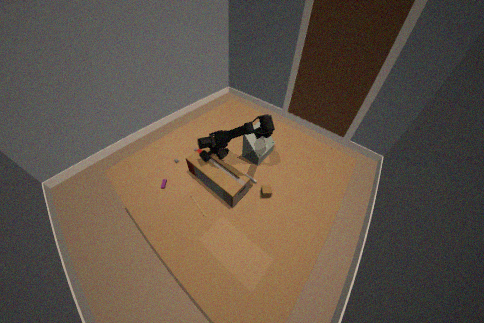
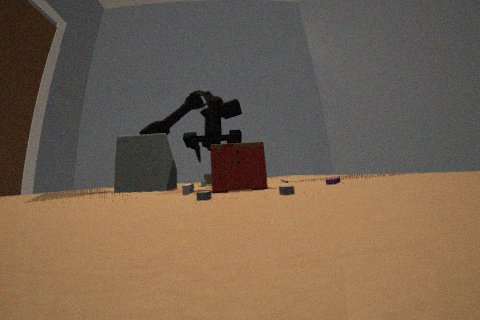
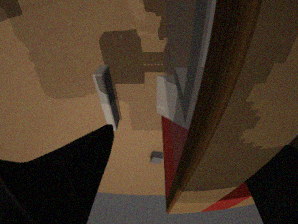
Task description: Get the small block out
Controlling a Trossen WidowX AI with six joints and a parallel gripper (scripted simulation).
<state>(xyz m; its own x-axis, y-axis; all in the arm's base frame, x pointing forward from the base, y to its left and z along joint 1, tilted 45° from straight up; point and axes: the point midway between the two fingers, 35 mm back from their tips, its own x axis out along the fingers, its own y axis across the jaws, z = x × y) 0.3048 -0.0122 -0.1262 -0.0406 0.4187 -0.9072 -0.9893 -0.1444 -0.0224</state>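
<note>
Spread wide and empty, the gripper [image 1: 206, 155] is held at the red end of the box [image 1: 218, 183] — one finger [image 2: 197, 152] hangs just outside its red wall. The box's long axis is seen running from that end toward a brown cube [image 1: 266, 190]. The block cannot be made out — its place and heading cannot be told.

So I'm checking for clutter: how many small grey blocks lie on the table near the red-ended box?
3 in the exterior view: one beside the grey pedestal, one before the box, one to its right. Others may be hidden.
</note>
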